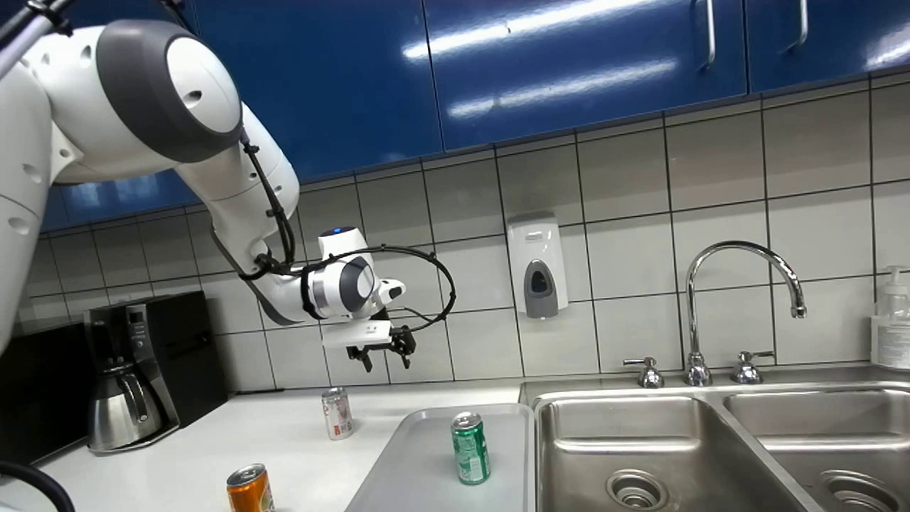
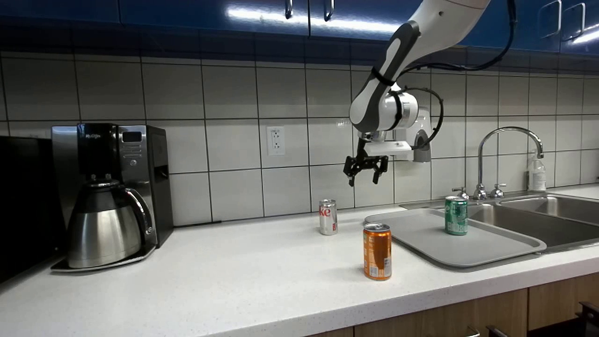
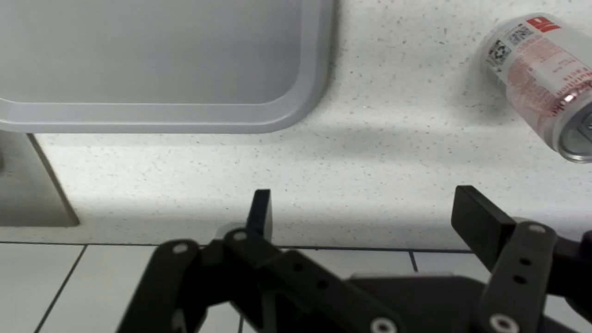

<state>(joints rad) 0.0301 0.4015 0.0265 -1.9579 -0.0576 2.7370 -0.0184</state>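
My gripper (image 1: 387,364) hangs in the air near the tiled wall, above the counter. In the wrist view its fingers (image 3: 481,222) stand wide apart, with only counter and wall showing between them. Nearest is a silver-white can (image 2: 328,217), upright on the counter below; the wrist view has this can (image 3: 541,83) at upper right, outside the jaws and partly cut off. A green can (image 1: 470,448) stands on the grey tray (image 2: 468,250). Closer to the counter's front edge is an orange can (image 2: 377,252), upright beside the tray; an exterior view cuts off its bottom.
A coffee maker with a steel carafe (image 2: 106,229) occupies the counter's far end. On the tray's opposite side lies a double sink (image 1: 618,427) with a tall curved faucet (image 1: 739,245). Blue cabinets (image 1: 320,85) overhang the counter, and a soap dispenser (image 1: 538,267) is mounted on the wall.
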